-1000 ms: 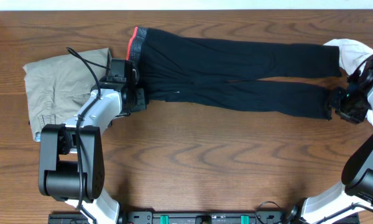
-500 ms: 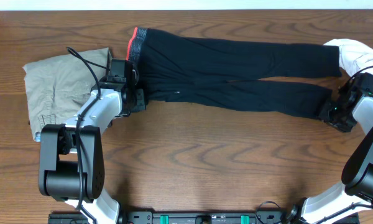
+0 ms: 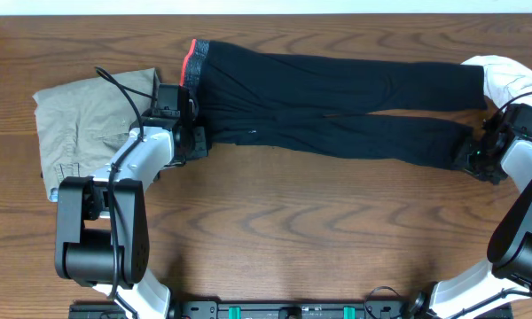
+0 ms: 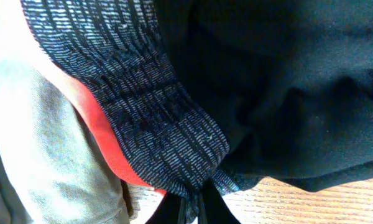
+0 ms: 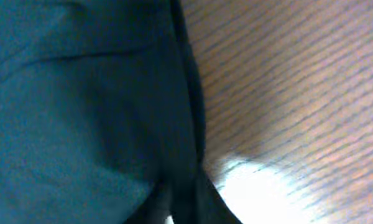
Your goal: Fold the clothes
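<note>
The wooden counter (image 3: 319, 221) carries three garments. The largest is the pair of black trousers (image 3: 337, 106), spread flat and full length across the far half. Its waist lies toward the left and the two legs run side by side to the right, the nearer leg angled slightly toward the front edge. No fold has been made in the trousers yet.

Left of the waist lies a khaki garment (image 3: 80, 115), already folded into a compact rectangle, so that part of the task looks done. A crumpled white cloth (image 3: 505, 75) sits at the far right, touching the end of the farther trouser leg, and by its look has not been folded.

The left gripper (image 3: 198, 140) is at the near corner of the waist. In its wrist view the ribbed waistband (image 4: 143, 118), with its red edge, gathers into a pinch between the fingertips, so this gripper is clenched on the black trousers.

The right gripper (image 3: 472, 158) is at the cuff of the nearer leg. Its wrist view is blurred. The dark hem runs down to the fingertips, but I cannot tell whether they have clamped on it.

I judge the job as one garment finished, the trousers at the very start of their fold, and the white cloth left to do.
</note>
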`<move>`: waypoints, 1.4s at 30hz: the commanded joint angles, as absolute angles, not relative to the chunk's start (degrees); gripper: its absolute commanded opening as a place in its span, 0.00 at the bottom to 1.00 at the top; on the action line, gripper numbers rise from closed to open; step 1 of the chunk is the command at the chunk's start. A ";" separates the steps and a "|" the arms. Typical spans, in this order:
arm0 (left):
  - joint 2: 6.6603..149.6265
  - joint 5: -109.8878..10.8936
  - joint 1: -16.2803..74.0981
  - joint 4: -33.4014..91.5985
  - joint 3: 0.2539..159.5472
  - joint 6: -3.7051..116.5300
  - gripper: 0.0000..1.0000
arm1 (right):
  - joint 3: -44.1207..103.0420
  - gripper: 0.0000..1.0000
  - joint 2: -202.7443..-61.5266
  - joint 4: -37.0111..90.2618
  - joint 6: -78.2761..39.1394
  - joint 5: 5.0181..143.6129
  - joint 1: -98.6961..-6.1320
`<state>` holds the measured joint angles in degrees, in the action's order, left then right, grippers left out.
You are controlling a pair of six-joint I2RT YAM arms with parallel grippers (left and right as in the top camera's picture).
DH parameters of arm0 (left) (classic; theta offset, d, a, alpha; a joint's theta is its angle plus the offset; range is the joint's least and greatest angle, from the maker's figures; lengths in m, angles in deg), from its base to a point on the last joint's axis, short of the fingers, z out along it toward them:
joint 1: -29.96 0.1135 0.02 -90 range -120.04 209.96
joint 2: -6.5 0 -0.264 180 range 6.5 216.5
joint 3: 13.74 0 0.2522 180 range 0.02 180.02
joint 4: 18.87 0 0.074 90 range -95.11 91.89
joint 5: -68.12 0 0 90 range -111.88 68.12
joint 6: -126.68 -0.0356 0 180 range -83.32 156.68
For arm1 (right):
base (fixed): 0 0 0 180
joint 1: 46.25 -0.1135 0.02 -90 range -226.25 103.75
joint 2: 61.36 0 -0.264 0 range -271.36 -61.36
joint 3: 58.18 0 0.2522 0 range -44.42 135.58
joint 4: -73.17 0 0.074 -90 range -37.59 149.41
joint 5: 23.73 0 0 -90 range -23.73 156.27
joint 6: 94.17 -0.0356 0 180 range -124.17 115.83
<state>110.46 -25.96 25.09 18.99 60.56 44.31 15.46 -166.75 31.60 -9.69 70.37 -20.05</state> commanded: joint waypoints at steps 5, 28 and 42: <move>110.42 -25.04 25.44 19.58 60.14 43.24 0.06 | 15.77 0.01 -166.68 31.75 -9.69 70.74 -19.71; 99.29 -17.76 25.44 30.20 60.14 41.04 0.06 | 35.50 0.01 -162.09 12.91 -8.20 67.79 -10.31; 99.29 -17.76 25.44 32.17 60.14 38.83 0.06 | 35.48 0.34 -162.11 12.21 -8.42 62.46 -10.22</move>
<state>99.49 -19.47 25.09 31.80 60.38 40.16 35.02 -162.48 12.30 -8.47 64.25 -10.59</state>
